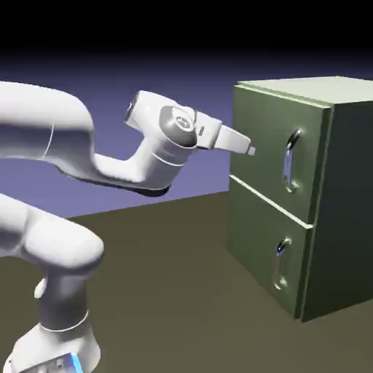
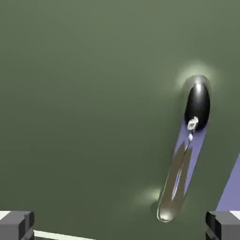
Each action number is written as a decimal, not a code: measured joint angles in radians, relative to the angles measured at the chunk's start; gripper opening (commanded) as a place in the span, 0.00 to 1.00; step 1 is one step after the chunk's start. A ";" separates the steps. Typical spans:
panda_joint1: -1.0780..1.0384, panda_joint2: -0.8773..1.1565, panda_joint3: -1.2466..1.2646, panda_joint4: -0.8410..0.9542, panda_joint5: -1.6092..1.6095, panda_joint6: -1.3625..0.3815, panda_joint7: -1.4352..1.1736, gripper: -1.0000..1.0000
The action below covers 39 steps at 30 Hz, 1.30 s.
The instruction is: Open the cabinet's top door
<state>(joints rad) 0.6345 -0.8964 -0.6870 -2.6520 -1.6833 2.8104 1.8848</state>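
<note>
Green door [image 1: 273, 149] shut, opening outstanding; jaws [image 1: 252, 151] stand fully apart, holding nothing, handle [image 1: 289, 162] ungripped.

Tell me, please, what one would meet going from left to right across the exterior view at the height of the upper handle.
The robot arm, then its jaws, the top door, its silver handle.
</note>
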 measured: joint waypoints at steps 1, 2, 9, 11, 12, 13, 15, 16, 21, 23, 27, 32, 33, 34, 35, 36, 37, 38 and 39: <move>0.016 -0.008 -0.018 0.004 -0.043 -0.006 0.030 1.00; 0.032 -0.017 -0.036 0.008 -0.087 -0.012 0.059 1.00; 0.145 -0.076 -0.160 0.037 -0.391 -0.053 0.266 1.00; 0.177 -0.093 -0.195 0.045 -0.478 -0.064 0.325 1.00; 0.193 -0.101 -0.213 0.049 -0.522 -0.070 0.355 1.00; 0.209 -0.110 -0.231 0.053 -0.565 -0.076 0.384 1.00; 0.241 -0.127 -0.266 0.061 -0.652 -0.088 0.443 1.00; 0.257 -0.135 -0.284 0.065 -0.696 -0.094 0.473 1.00; 0.338 -0.177 -0.373 0.086 -0.913 -0.123 0.621 1.00; 0.370 -0.194 -0.408 0.094 -1.000 -0.135 0.680 1.00; 0.434 -0.228 -0.479 0.110 -1.174 -0.158 0.798 1.00; 0.549 -0.201 -0.542 0.200 -1.205 -0.173 0.814 1.00; 0.583 -0.192 -0.560 0.227 -1.210 -0.177 0.816 1.00; 0.613 -0.184 -0.576 0.252 -1.214 -0.181 0.818 0.00; 0.613 -0.184 -0.576 0.252 -1.214 -0.181 0.818 0.00; 0.613 -0.184 -0.576 0.252 -1.214 -0.181 0.818 0.00; 0.579 -0.149 -0.550 0.228 -1.213 -0.196 0.861 0.00; 0.545 -0.114 -0.525 0.208 -1.214 -0.208 0.905 0.00; 0.515 -0.080 -0.501 0.194 -1.214 -0.215 0.949 0.00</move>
<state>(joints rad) 1.1496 -0.9762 -1.1878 -2.4584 -2.8974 2.5954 2.8337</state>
